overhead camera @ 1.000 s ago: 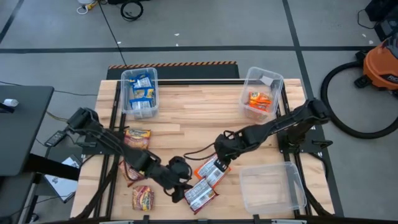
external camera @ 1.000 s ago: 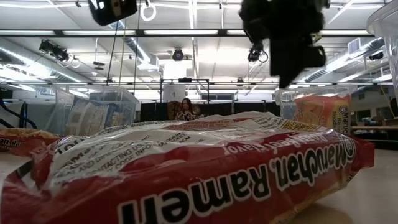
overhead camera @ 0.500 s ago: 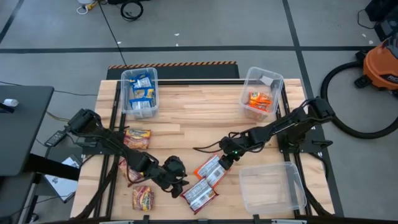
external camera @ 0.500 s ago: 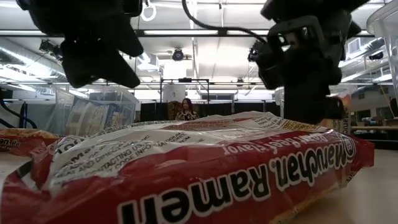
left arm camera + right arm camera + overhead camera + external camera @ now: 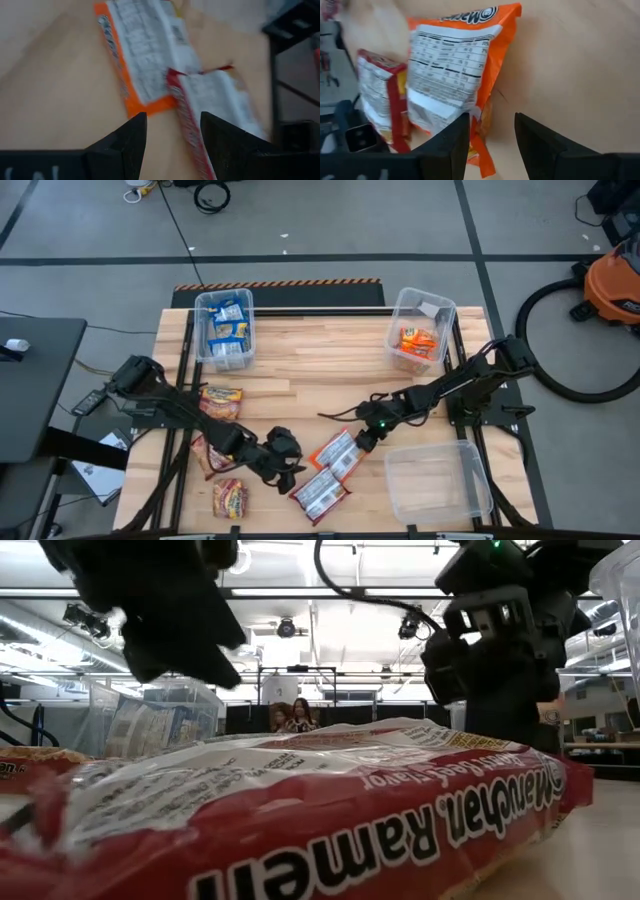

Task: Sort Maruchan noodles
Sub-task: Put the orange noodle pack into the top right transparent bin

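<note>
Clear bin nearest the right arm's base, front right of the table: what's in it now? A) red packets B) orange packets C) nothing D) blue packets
C: in the high view the front-right clear bin shows only its bare floor; the orange packet and red packet lie on the table beside it.

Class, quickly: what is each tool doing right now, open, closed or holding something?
Left tool: open, empty, just short of the red packet.
Right tool: open, empty, at the orange packet.
</note>
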Robot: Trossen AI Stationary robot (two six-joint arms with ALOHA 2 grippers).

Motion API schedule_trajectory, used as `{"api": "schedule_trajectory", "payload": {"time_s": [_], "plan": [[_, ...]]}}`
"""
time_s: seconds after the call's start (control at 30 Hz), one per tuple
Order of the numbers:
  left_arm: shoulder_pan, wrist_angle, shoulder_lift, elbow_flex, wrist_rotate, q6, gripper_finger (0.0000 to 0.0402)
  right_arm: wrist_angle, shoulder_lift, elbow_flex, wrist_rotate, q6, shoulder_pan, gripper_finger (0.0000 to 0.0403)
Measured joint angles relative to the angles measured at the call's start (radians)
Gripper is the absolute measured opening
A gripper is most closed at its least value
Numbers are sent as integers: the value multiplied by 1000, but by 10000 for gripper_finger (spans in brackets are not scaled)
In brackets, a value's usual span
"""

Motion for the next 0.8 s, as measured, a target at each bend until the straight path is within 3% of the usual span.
{"api": "schedule_trajectory", "payload": {"time_s": [0.47,0.8], "plan": [[105,109,210,0,98,81,192,87,31,0,35,13,-6,152],[125,117,237,4,113,84,192,256,113,0,-37,2,-20,132]]}}
